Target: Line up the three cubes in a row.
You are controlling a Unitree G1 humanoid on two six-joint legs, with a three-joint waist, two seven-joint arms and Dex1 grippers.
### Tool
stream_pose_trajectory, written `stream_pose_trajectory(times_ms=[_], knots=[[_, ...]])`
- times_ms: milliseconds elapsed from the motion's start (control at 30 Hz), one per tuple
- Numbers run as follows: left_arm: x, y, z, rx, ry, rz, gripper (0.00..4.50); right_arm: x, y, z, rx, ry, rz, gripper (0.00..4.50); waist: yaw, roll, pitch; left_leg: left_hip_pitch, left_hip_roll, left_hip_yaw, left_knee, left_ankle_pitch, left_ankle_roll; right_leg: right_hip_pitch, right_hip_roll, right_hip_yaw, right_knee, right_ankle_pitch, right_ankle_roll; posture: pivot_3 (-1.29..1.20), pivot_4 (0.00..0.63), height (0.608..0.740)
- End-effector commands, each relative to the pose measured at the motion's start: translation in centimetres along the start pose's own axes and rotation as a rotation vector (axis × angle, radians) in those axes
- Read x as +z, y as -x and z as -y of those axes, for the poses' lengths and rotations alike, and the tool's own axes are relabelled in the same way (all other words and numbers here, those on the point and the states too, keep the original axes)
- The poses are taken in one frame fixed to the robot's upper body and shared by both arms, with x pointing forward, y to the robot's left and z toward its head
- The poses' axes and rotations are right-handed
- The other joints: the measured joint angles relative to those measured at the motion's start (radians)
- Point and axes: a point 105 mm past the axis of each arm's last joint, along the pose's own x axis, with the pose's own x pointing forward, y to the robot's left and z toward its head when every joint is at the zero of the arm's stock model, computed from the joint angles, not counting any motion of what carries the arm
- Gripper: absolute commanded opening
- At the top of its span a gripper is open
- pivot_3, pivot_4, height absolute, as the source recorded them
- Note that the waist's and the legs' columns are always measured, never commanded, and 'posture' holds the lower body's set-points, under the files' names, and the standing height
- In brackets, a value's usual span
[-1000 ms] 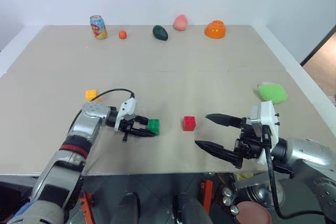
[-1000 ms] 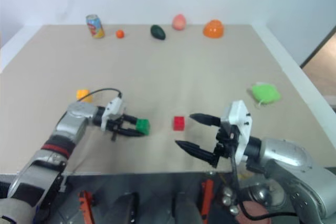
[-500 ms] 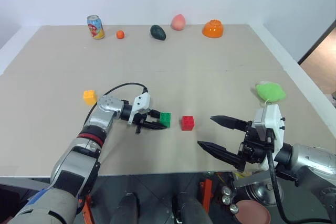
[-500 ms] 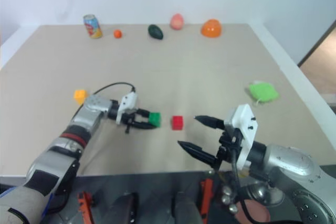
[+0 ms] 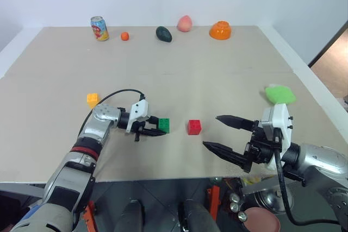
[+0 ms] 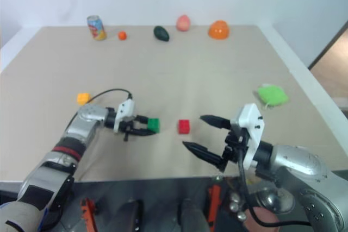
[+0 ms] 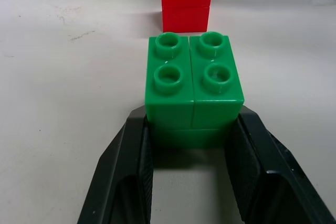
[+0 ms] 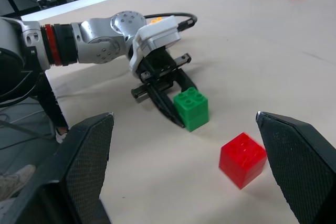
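Observation:
My left gripper (image 5: 158, 126) is shut on the green cube (image 5: 164, 125), low at the table's surface, left of centre. In the left wrist view the two black fingers (image 7: 131, 171) clamp the sides of the green cube (image 7: 193, 85). The red cube (image 5: 194, 127) stands a short gap to its right, directly ahead of it and apart (image 7: 187, 3). The yellow-orange cube (image 5: 93, 100) sits alone further left and back. My right gripper (image 5: 211, 130) hovers open near the front edge, right of the red cube (image 8: 242, 158), with nothing between its fingers.
Along the far edge stand a drink can (image 5: 99, 28), a small orange ball (image 5: 124, 36), a dark green fruit (image 5: 163, 33), a peach-coloured fruit (image 5: 184, 23) and an orange bowl (image 5: 220, 30). A light-green plush toy (image 5: 280, 94) lies at the right.
The left gripper carried the green cube right, toward the red cube, then drew back slightly left. The right gripper has stayed in place, open.

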Motion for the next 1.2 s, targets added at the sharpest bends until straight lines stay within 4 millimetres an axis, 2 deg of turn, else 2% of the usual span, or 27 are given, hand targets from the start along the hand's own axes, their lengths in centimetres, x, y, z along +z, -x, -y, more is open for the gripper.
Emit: stream_pose_trajectory(times_ms=[33,267,333,533,567,800,933,1000,1067,1200], knots=[[0.1,-0.5,0.3,-0.014,0.000,0.004,1.32,0.5,0.0,-0.1,0.004,0.031,0.015,4.50,0.001,0.000,0.000,0.000,0.000,0.000,0.000,0.000,0.000,0.000,0.000,0.000,0.000,0.000,0.000,0.00,0.150,0.738],[-0.4,-1.1,0.7,-0.029,-0.006,-0.014,1.32,0.4,0.0,0.1,-0.002,0.034,0.007,4.50,0.003,0.000,0.000,0.000,0.000,0.000,0.002,0.000,0.000,0.001,0.000,0.000,0.000,0.000,0.000,0.00,0.150,0.738],[-0.6,-1.0,0.8,-0.036,0.006,-0.024,2.35,0.4,0.0,0.2,-0.002,0.035,0.009,4.50,0.003,0.000,0.000,0.000,-0.001,0.000,0.002,0.000,0.000,0.001,-0.001,0.000,0.000,0.000,0.001,0.00,0.150,0.738],[-0.7,-0.6,0.7,-0.031,-0.012,-0.045,4.35,0.6,-0.3,0.3,0.010,0.038,0.015,4.50,0.005,0.001,-0.001,0.000,-0.001,0.000,0.006,0.001,0.002,0.003,-0.001,0.000,0.000,0.003,0.001,0.00,0.150,0.738],[-0.8,-0.5,0.6,-0.024,-0.024,-0.052,4.47,0.6,-0.4,0.4,0.012,0.039,0.015,4.50,0.004,0.001,-0.001,0.000,-0.001,0.000,0.007,0.002,0.003,0.003,-0.001,0.000,0.000,0.004,0.001,0.00,0.150,0.738],[-1.4,2.3,-0.2,0.053,-0.024,-0.094,4.47,1.0,-0.9,0.6,0.051,0.047,0.024,4.50,-0.003,0.001,-0.001,0.000,0.001,0.002,0.008,0.004,0.007,0.002,0.001,0.002,0.000,0.007,-0.006,0.00,0.150,0.738],[-1.6,5.7,-0.9,0.128,-0.018,-0.140,4.47,1.3,-1.5,1.0,0.101,0.062,0.027,4.50,-0.020,0.001,-0.001,0.001,0.007,0.002,0.008,0.005,0.007,0.001,0.007,0.003,0.000,0.009,-0.010,0.00,0.150,0.738],[-1.4,6.7,-1.0,0.147,-0.012,-0.143,4.47,1.4,-1.8,1.1,0.118,0.069,0.025,4.50,-0.023,0.001,-0.001,0.003,0.012,0.003,0.007,0.005,0.007,0.000,0.013,0.004,0.000,0.011,-0.013,0.00,0.150,0.738],[-1.1,8.0,-0.7,0.151,0.007,-0.142,4.47,1.4,-2.1,1.3,0.141,0.078,0.022,4.50,-0.021,0.002,-0.001,0.004,0.014,0.003,0.006,0.005,0.007,0.000,0.015,0.003,0.000,0.010,-0.015,0.00,0.150,0.738],[-0.3,10.9,1.2,0.125,0.061,-0.145,4.47,1.7,-2.8,2.0,0.192,0.100,0.021,4.50,-0.023,0.002,-0.001,0.001,0.016,0.004,0.005,0.004,0.007,-0.003,0.016,0.004,0.000,0.010,-0.015,0.00,0.150,0.738]])
